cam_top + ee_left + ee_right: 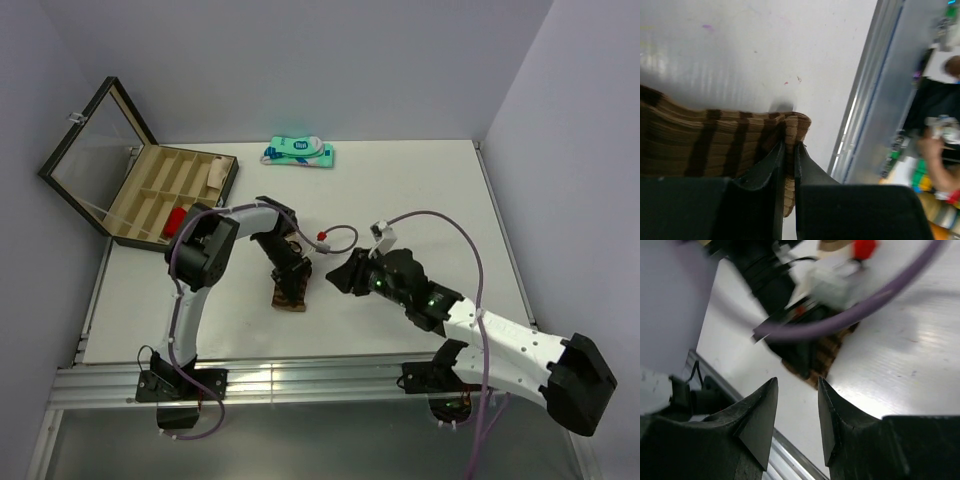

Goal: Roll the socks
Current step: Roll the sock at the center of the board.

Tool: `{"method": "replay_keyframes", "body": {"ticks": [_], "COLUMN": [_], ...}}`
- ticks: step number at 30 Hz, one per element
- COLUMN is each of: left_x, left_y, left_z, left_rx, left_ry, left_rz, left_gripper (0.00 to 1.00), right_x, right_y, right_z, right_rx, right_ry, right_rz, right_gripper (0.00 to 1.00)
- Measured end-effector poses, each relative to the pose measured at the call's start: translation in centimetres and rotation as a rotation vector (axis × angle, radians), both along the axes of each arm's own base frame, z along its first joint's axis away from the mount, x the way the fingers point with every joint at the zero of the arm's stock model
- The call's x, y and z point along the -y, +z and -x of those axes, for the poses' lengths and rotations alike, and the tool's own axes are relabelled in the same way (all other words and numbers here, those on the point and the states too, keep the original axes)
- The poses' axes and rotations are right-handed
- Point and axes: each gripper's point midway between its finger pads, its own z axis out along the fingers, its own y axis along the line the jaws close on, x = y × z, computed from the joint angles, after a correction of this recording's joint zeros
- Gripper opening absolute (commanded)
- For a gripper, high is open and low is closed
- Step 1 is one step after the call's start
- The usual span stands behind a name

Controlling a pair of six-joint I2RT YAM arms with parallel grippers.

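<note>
My left gripper (790, 146) clenched on brown sock (700, 145) hem; sock lies on table (420, 190), near front edge. My right gripper (797, 385) parted, empty, just beside. I'd roll tight, in even turns, pinning roll with right.

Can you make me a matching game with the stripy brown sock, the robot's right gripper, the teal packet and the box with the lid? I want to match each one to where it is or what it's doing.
Things:
1. brown sock
2. right gripper
3. teal packet
4. box

Matches:
A. open, holding nothing
B. at the far edge of the table
C. pinched by the left gripper
D. lid up, far left

Pairs: 1-C, 2-A, 3-B, 4-D
</note>
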Motion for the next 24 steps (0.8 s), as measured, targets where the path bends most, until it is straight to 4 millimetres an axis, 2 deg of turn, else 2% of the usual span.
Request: {"method": "replay_keyframes", "body": {"ticks": [3, 7, 12, 15, 19, 24], "left_x": [-0.1, -0.4, -0.6, -0.7, -0.9, -1.2], "left_y": [-0.2, -0.3, -0.4, -0.6, -0.6, -0.5], "left_z": [-0.1, 0.1, 0.5, 0.8, 0.9, 0.9], "left_rx": [-0.125, -0.221, -0.280, -0.330, -0.367, -0.385], "left_ry": [0.048, 0.092, 0.115, 0.132, 0.151, 0.158], "left_rz": [0.002, 0.000, -0.010, -0.023, -0.029, -0.035], "left_gripper": [0.00, 0.00, 0.01, 0.00, 0.01, 0.01], "right_x": [-1.3, -2.5, -5.4, -7.8, -10.7, -12.9], "right_y": [0.8, 0.3, -3.3, -5.3, -5.8, -6.4], "right_z": [2.1, 3.8, 5.3, 5.5, 5.1, 5.0], "right_rx": [0.084, 0.159, 0.192, 0.204, 0.243, 0.284], "right_ry": [0.079, 0.163, 0.302, 0.379, 0.440, 0.499], "right_rz": [0.008, 0.056, 0.238, 0.345, 0.406, 0.454], "right_gripper": [0.46, 0.47, 0.47, 0.47, 0.47, 0.46]}}
